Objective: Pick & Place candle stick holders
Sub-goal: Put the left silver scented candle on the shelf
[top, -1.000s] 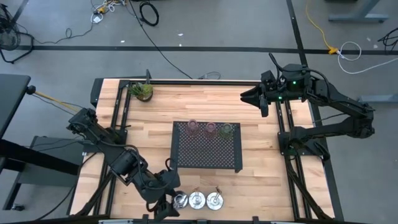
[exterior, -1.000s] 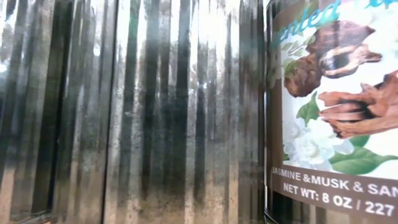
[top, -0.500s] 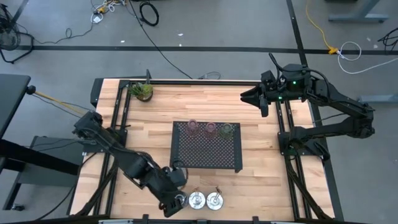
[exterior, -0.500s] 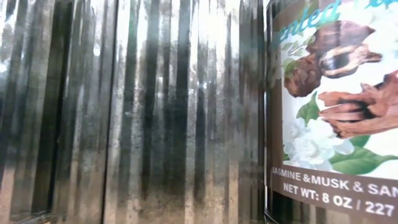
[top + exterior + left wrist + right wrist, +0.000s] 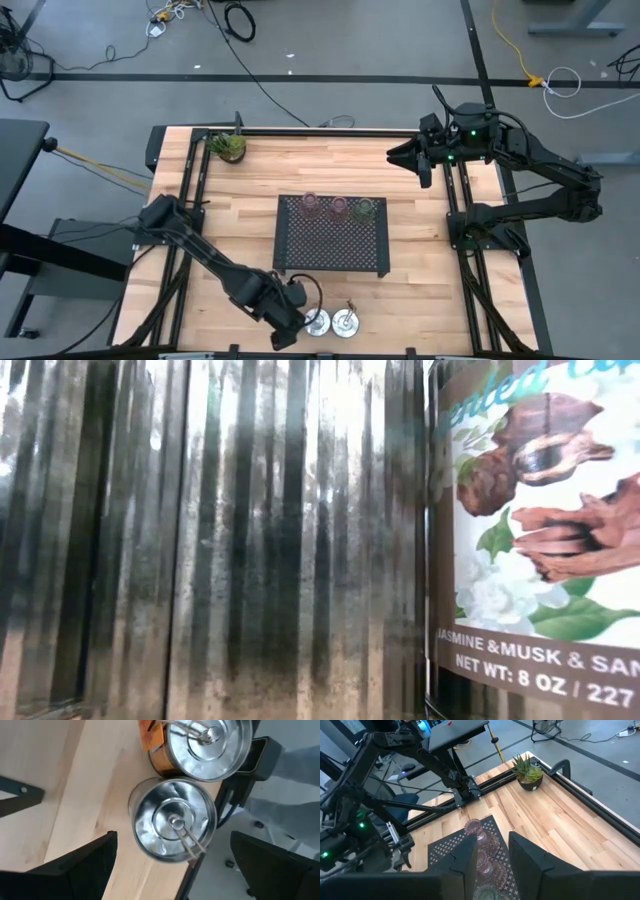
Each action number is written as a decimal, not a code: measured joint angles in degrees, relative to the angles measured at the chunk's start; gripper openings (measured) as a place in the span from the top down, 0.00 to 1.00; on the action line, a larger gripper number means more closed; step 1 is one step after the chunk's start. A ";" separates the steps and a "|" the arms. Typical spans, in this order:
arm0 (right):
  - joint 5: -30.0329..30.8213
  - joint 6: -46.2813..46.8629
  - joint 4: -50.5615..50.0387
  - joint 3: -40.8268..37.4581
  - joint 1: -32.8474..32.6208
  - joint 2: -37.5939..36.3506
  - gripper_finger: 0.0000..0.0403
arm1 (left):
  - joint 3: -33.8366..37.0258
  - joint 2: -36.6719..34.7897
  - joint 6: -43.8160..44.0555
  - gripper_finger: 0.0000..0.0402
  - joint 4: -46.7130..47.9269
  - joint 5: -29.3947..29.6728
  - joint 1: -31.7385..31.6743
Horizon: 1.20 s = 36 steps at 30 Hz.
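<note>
Two silver dishes (image 5: 317, 321) (image 5: 346, 322) show near the table's near edge; a third is hidden under my left gripper (image 5: 290, 322). In the left wrist view, my left gripper (image 5: 173, 842) is open wide above a silver dish (image 5: 172, 822). One finger stands on either side and neither touches it. A second dish (image 5: 210, 745) sits just beyond. Two pink glass holders (image 5: 310, 204) (image 5: 338, 207) and a green one (image 5: 365, 209) stand on the far end of the black tray (image 5: 330, 250). My right gripper (image 5: 402, 155) waits open, raised over the far right.
A small potted plant (image 5: 228, 146) stands at the far left corner. The low view is filled by a ribbed silver wall (image 5: 200, 540) and a labelled candle tin (image 5: 540, 510) right at the lens. Bare wood lies left and right of the tray.
My left gripper has moved down over the table's near edge. It is now lower over the leftmost silver dish, which it now covers in the high view. The dishes have stayed in place.
</note>
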<state>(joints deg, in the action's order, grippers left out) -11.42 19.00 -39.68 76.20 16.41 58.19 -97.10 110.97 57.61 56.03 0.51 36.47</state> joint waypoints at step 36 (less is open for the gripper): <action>-0.02 1.26 -0.22 0.00 0.00 0.00 0.72 | -0.02 0.63 1.23 0.04 1.64 7.35 4.03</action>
<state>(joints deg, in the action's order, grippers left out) -11.44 20.26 -39.90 76.20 16.41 58.19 -97.12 111.60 58.84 57.68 7.86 40.50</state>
